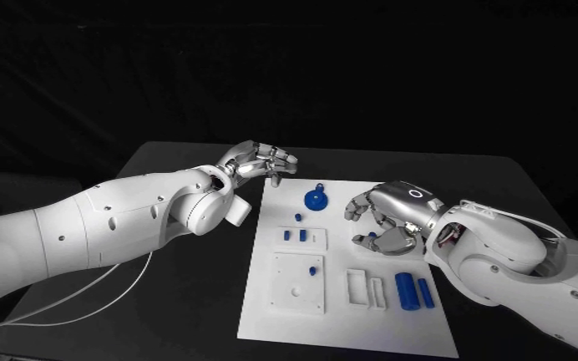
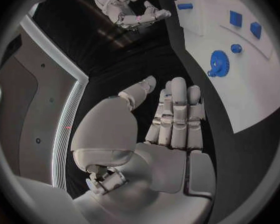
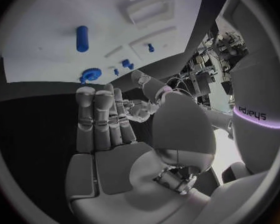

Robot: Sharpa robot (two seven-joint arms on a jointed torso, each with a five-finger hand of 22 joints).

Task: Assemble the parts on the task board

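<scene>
Task board [image 1: 343,311] flat on the table [image 1: 180,311], white, long side running away from the robot. Blue gear [image 1: 316,201] lying near the far end; two small blue pegs [image 1: 294,234] seated in a raised block just in front of it, one more peg [image 1: 313,271] in the square plate nearer the robot. Two blue cylinders [image 1: 416,292] lying side by side at the right, next to an empty slotted holder [image 1: 366,286].

Right robot hand [image 1: 386,221] over the board's right-middle, fingers curled in; a blue bit visible at the fingertips in the head view, but cannot tell if actually pinched. Left robot hand [image 1: 256,161] off the board's far-left corner, released, fingers apart, holding nothing.

Looks like early pick stage: most parts still loose. Next move likely needs a firm pinch on one small part, then straight-down alignment over its socket; tight fit, easy to tip.

Table matte black, dark backdrop behind, cable [image 1: 90,298] trailing under the left arm.
</scene>
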